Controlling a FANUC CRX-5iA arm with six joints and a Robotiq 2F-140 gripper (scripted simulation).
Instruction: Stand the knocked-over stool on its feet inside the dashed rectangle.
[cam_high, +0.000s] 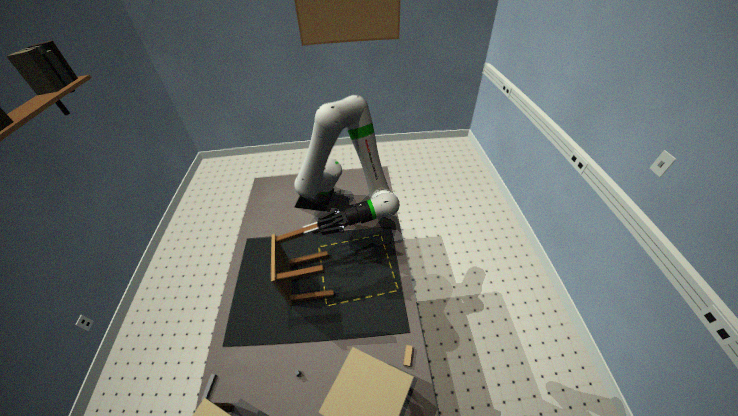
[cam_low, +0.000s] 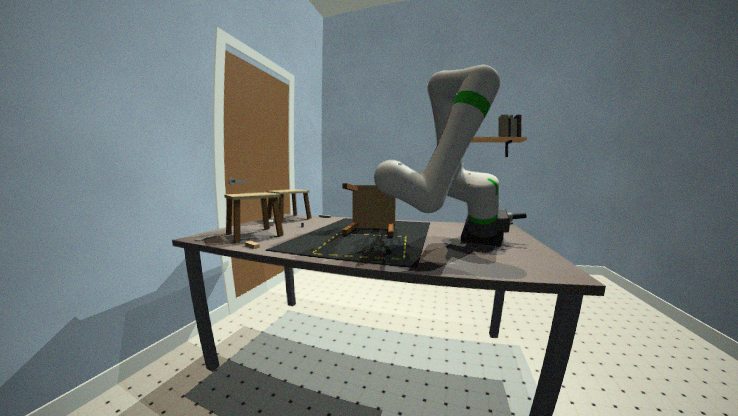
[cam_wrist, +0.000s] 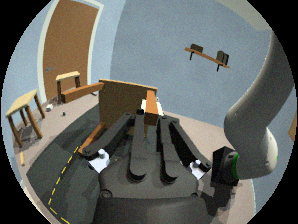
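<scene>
One leg (cam_high: 295, 233) (cam_wrist: 151, 106) of the knocked-over stool (cam_high: 273, 257) (cam_low: 373, 206) (cam_wrist: 120, 102) is in the fingers (cam_high: 311, 227), and they're nearly closed, pinched on the wood! So the grip is made; the standing-up is not. The stool is on its side over the dark mat (cam_high: 253, 320) (cam_low: 297, 242) (cam_wrist: 45, 175), seat upright like a wall, all four legs pointing across toward the dashed rectangle (cam_high: 362, 298) (cam_low: 406, 248) (cam_wrist: 63, 170). From above, the tips of the lower legs just reach that yellow edge, while the seat is well outside it. Whether the stool is touching the mat or slightly raised, I can't tell.

And what's left? Most of the job, I'd say: the seat has to swing up on top, the legs have to come down under it, and all four feet must land inside the yellow line. It's a one-leg hold, so the stool could twist in the grip as its weight turns. A slow roll looks wise here, then a gentle set-down on the counter (cam_high: 258, 372) (cam_low: 547, 266) (cam_wrist: 210, 125), and only then a release!
</scene>
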